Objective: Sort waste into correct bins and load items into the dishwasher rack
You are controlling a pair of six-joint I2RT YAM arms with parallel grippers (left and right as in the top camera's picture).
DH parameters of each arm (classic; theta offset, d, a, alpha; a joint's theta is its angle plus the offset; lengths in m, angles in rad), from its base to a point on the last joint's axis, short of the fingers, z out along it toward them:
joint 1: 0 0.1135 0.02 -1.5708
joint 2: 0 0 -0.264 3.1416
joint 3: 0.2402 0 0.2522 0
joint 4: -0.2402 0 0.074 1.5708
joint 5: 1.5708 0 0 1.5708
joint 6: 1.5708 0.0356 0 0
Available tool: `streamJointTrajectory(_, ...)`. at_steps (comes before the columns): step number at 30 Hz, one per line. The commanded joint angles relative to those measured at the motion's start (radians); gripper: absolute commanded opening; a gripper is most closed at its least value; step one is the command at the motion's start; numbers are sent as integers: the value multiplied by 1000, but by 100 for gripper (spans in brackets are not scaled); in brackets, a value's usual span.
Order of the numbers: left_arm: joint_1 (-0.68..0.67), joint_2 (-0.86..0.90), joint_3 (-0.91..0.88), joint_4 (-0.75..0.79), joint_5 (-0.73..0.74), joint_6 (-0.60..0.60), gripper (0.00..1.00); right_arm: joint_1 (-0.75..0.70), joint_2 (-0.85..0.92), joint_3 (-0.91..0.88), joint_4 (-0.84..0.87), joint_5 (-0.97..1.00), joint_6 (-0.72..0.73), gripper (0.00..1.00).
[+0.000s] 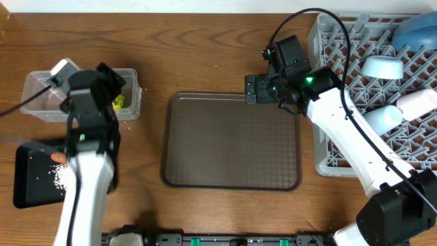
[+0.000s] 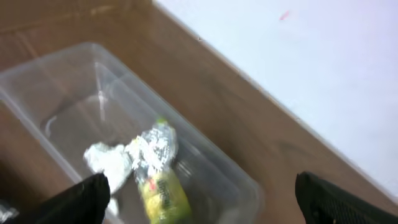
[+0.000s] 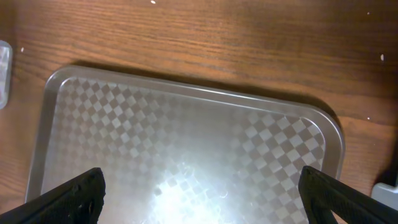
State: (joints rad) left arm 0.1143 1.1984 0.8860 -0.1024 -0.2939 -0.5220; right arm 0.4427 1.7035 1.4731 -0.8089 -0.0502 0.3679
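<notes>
My left gripper [image 1: 113,80] [image 2: 202,202] hangs open and empty over the clear tub [image 1: 41,96] [image 2: 62,81]. In the tub lie crumpled tissue [image 2: 106,158], silver foil [image 2: 155,143] and the yellow-green packet [image 2: 163,193] [image 1: 119,101]. The black tray [image 1: 31,178] holds rice grains [image 1: 63,176] and a carrot [image 1: 58,157], partly under my left arm. My right gripper [image 1: 258,89] [image 3: 202,193] is open above the brown tray's far right corner, holding nothing. The grey rack [image 1: 341,137] carries a dark-blue bowl [image 1: 416,31], a light-blue bowl [image 1: 382,66] and two cups [image 1: 384,117] [image 1: 416,102].
The brown serving tray [image 1: 232,140] [image 3: 186,137] lies bare in the middle of the wooden table. The rack fills the right side, and my right arm crosses its near left corner. A white wall borders the table beyond the tub.
</notes>
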Motion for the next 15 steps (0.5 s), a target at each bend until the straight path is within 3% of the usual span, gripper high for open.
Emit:
streamJointTrajectory(1,-28,-198,14,-165,14,-109,98,-1,-2,4,0,9,13,99)
streamJointTrajectory(7,-37,-476,14,-505,117,-131,98,-1,-2,4,0,9,13,99)
streamJointTrajectory(15,-37,-628,14,-762,137,-138,98,-1,-2,4,0,9,13,99)
